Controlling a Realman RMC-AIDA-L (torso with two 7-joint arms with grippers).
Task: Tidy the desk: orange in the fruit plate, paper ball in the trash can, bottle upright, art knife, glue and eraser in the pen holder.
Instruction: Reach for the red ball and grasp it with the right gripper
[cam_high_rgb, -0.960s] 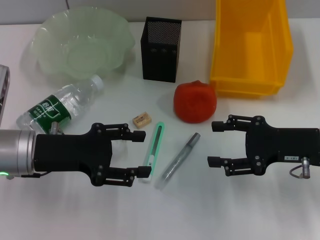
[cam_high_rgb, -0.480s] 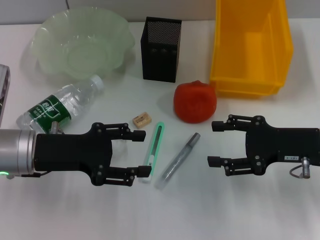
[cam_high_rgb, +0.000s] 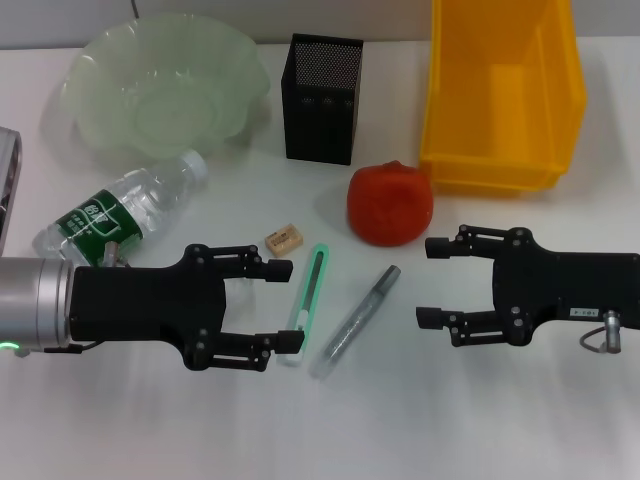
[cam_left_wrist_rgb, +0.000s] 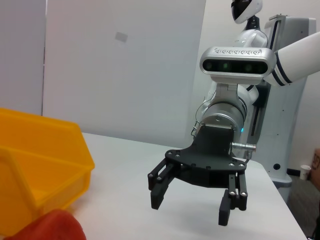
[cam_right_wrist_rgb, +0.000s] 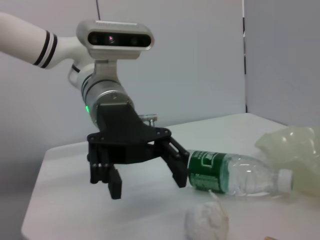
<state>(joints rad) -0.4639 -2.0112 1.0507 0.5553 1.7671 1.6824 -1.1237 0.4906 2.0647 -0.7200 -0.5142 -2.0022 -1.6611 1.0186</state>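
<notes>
Left gripper (cam_high_rgb: 283, 305) wide open, empty, low over the table, fingertips beside the art knife (cam_high_rgb: 309, 300) | right gripper (cam_high_rgb: 430, 283) wide open, empty, facing it | glue (cam_high_rgb: 355, 319) between them | eraser (cam_high_rgb: 283, 239) near knife | orange (cam_high_rgb: 390, 203) before the trash can (cam_high_rgb: 500, 90) | bottle (cam_high_rgb: 120, 212) lying down.

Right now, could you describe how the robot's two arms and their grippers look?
Both grippers, the left gripper and the right gripper, are matte black two-finger linkage units with visible screws. The left one joins a silver cylindrical wrist showing a small green light. The right one carries a small white label and a metal connector. In the wrist views, each wrist bears a grey camera bar and white arm segments with black bands.
</notes>
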